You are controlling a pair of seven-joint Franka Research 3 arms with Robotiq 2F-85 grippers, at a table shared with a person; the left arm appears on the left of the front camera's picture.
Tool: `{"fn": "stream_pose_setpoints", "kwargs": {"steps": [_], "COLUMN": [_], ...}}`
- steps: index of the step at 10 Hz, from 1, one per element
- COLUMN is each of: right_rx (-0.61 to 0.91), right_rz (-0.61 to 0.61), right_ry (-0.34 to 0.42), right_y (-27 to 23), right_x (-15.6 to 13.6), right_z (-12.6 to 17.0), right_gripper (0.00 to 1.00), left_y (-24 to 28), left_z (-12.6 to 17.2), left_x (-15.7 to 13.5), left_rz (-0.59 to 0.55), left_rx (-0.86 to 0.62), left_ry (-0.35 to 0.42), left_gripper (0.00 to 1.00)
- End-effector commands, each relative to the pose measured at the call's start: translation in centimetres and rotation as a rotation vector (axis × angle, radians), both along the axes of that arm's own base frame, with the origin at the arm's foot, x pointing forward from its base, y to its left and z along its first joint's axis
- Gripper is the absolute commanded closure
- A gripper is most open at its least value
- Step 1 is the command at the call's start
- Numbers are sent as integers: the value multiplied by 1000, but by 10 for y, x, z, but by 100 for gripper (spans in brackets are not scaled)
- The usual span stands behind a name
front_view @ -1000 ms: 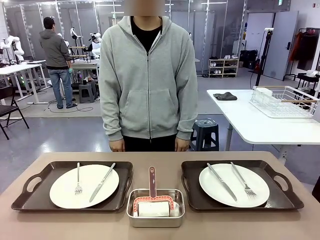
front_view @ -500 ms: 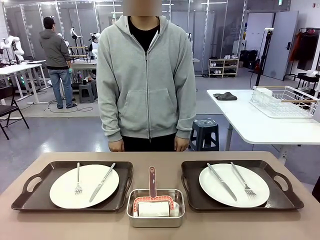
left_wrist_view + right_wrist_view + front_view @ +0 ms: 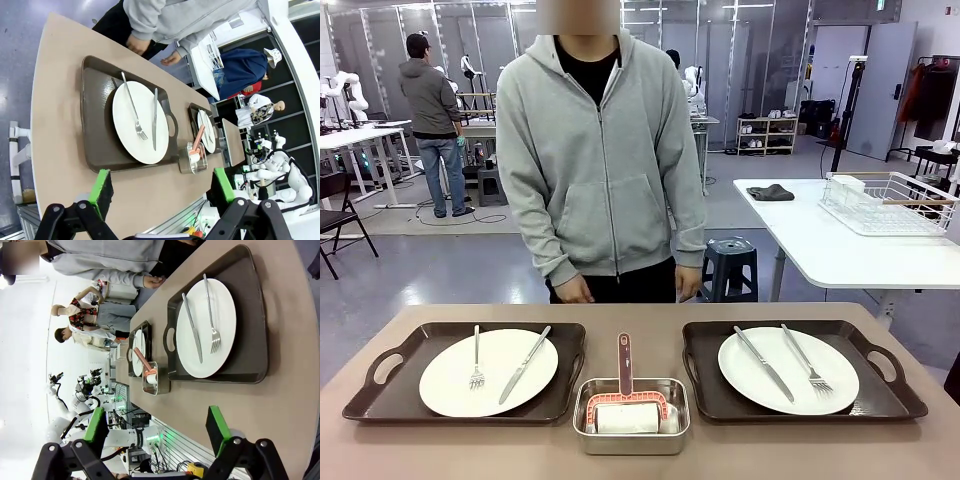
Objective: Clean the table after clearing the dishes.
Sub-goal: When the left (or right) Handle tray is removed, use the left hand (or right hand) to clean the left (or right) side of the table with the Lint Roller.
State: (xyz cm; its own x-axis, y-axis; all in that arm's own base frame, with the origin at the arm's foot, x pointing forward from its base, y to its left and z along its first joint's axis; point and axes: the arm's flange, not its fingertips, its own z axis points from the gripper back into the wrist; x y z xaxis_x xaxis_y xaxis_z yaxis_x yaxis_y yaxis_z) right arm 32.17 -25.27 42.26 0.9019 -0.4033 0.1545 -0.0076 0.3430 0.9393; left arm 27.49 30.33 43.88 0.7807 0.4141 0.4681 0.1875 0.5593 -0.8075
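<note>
On the table [image 3: 640,318], the left tray [image 3: 410,335] and the right tray [image 3: 885,385] lie side by side, well apart, with a small pan [image 3: 630,444] between them, nearer the near edge, holding a roller [image 3: 626,415] whose handle points far. The left plate [image 3: 450,385] on its tray carries a fork [image 3: 476,360] left of a knife [image 3: 525,365]; the right plate [image 3: 750,375] carries its knife [image 3: 763,365] left of its fork [image 3: 807,362]. A person [image 3: 600,170] stands behind the far edge, left of centre.

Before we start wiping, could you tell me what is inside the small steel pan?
A white roller with a pink handle lies in the pan; the pan's floor beneath it is hidden.
</note>
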Motion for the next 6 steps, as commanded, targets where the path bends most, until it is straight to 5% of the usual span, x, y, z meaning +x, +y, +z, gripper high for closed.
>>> {"fn": "stream_pose_setpoints", "kwargs": {"steps": [1,6], "right_rx": [4,4], "right_rz": [3,3], "right_ry": [-7,-7], "right_y": [0,0], "right_x": [-2,-2], "right_z": [2,2], "right_gripper": [0,0], "left_y": [1,1], "left_z": [1,1], "left_x": [-2,-2], "left_rz": [-3,-3], "left_rx": [-2,-2], "left_ry": [-2,-2], "left_gripper": [0,0]}}
